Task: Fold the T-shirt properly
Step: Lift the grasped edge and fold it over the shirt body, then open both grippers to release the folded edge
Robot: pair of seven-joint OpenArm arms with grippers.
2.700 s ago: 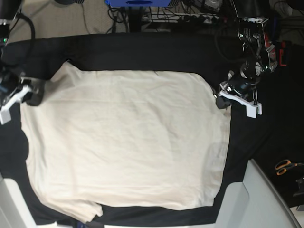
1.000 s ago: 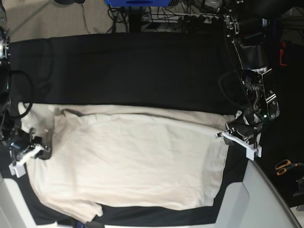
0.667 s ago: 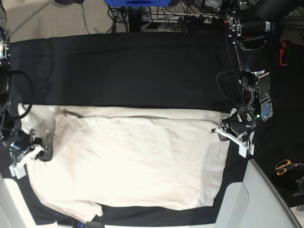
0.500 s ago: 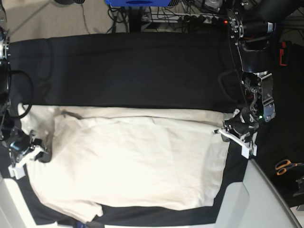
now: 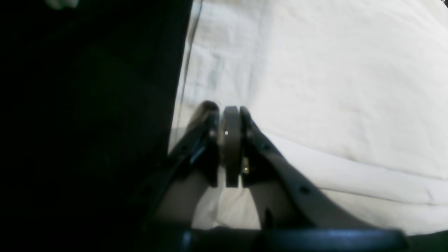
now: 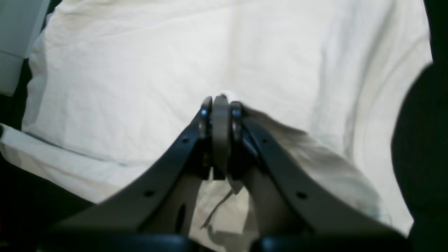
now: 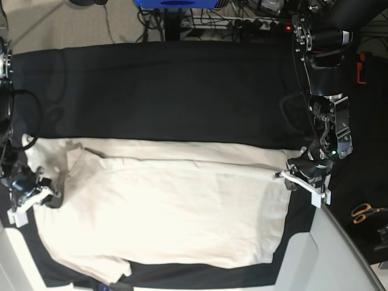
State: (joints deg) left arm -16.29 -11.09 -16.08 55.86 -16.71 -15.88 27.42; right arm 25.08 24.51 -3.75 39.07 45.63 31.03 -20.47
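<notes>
Black table cloth (image 7: 170, 91), T-shirt (image 7: 170, 212) far edge now folded over

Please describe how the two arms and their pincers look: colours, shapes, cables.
Both arms are black with jointed segments and loose black cables. The left pincer and right pincer have white outer parts in the base view. Close up, each has two dark grey curved fingers with small holes.
</notes>
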